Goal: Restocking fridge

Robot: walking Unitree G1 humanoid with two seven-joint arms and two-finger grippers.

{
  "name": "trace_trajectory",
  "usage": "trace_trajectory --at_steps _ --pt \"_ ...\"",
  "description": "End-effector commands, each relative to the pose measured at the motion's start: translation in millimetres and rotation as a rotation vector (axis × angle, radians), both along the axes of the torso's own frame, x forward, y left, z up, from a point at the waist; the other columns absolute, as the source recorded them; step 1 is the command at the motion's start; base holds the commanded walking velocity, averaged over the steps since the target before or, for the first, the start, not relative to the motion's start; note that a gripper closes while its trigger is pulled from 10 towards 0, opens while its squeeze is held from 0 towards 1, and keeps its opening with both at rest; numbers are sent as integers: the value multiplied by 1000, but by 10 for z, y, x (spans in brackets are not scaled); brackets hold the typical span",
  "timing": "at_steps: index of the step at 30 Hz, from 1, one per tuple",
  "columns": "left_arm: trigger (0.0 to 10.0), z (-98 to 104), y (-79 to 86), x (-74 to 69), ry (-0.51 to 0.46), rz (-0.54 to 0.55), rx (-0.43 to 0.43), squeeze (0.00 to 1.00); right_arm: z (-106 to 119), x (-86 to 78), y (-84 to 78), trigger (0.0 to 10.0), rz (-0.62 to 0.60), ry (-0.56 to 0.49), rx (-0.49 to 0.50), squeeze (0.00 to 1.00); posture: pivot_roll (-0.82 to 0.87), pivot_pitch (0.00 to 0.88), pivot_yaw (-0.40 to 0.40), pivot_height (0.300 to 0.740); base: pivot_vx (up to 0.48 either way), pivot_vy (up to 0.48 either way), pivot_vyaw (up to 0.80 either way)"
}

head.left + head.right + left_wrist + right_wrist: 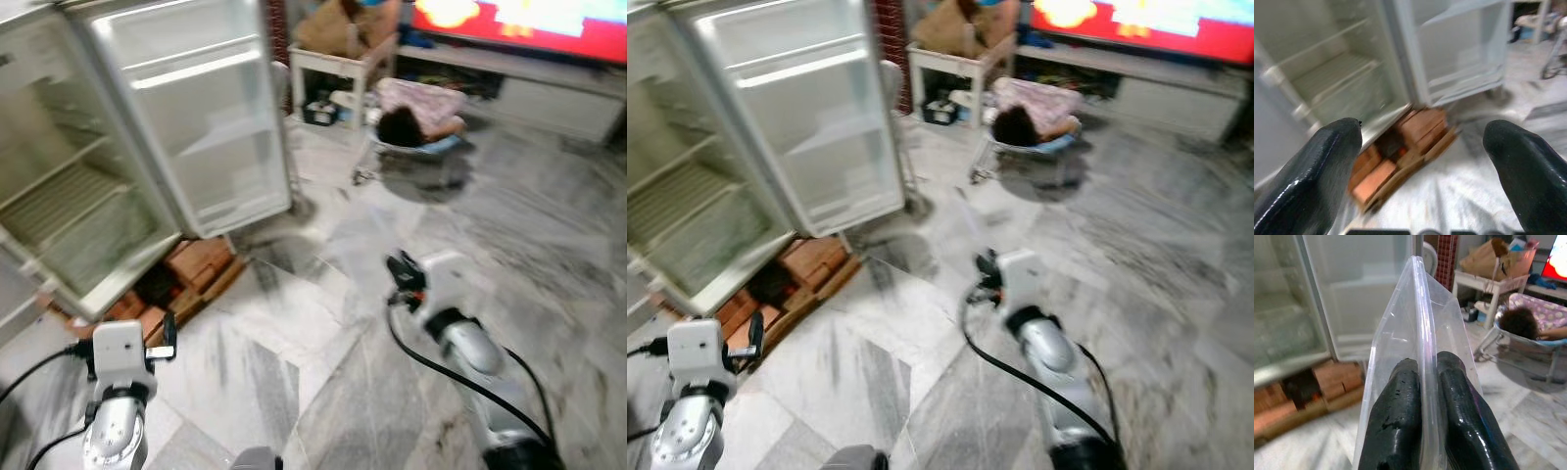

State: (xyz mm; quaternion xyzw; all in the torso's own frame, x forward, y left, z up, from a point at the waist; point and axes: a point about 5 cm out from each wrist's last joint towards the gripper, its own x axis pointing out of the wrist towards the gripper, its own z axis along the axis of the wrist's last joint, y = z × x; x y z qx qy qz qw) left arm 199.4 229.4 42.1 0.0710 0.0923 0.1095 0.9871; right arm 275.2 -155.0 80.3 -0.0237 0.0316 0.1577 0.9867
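Observation:
The white fridge [69, 196] stands open at the left, its wire shelves bare and its door [196, 117] swung wide toward the room. My right gripper [1427, 364] is shut on the edge of a clear plastic container [1415, 308], held upright out over the marble floor to the right of the fridge; the same gripper [402, 269] appears in the eye views. My left gripper [1422, 142] is open with nothing between its fingers, low at the front left and pointing at the fridge's base.
Red bricks and wooden boards [196, 264] lie under the fridge. A person [421, 122] lies in a low metal-framed seat at the back. Behind are a white table [338, 59] with a cardboard box, a TV [529, 20] and its bench [549, 88].

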Motion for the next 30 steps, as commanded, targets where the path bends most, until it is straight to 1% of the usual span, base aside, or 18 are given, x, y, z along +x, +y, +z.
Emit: trace_trajectory --at_steps 1,6,7,9,11,12,14,16,18,19,22,23,25,30 --pt "10000 58 31 -14 -13 -5 1 0 72 40 101 10000 40 -25 18 0 1 53 4 735 0 0 781" --pt "10000 59 7 -46 -22 13 -17 0 70 56 107 10000 58 -23 8 0 10 47 -11 735 0 0 781" --pt "10000 68 -1 -60 -35 37 -22 0 79 72 129 10000 71 -25 10 0 15 44 -15 735 0 0 781" --pt "10000 70 -1 -66 -39 52 -24 0 85 79 138 10000 77 -28 9 0 15 44 -15 735 0 0 781" --pt "10000 74 20 -86 -42 90 -14 0 96 87 148 10000 74 -39 4 0 15 42 -4 735 0 0 781" --pt "10000 62 15 -92 -42 98 -49 0 93 89 144 10000 67 -36 10 0 15 41 -3 735 0 0 781" --pt "10000 59 10 -91 -40 96 -53 0 88 90 128 10000 55 -32 25 0 15 41 -3 735 0 0 778" --pt "10000 60 -7 -82 -41 83 -49 0 80 85 125 10000 53 -25 36 0 12 41 2 735 0 0 731" --pt "10000 62 -26 -68 -42 69 -50 0 72 78 126 10000 50 -17 51 0 9 41 7 735 0 0 0" --pt "10000 74 -36 -48 -44 61 -43 0 69 83 100 10000 31 -12 54 0 7 42 8 735 0 0 0" --pt "10000 86 -27 -9 -48 57 -38 0 83 97 64 10000 6 -28 63 0 3 43 15 735 0 0 0" --pt "10000 90 -19 10 -50 58 -37 0 84 102 54 10000 3 -29 61 0 3 43 15 735 0 0 0" --pt "10000 105 4 55 -56 60 -38 0 90 96 81 10000 38 -46 23 0 0 42 20 735 0 0 0" --pt "10000 122 4 96 -61 53 -29 0 116 89 125 10000 63 -66 15 0 -1 40 20 735 270 0 800"
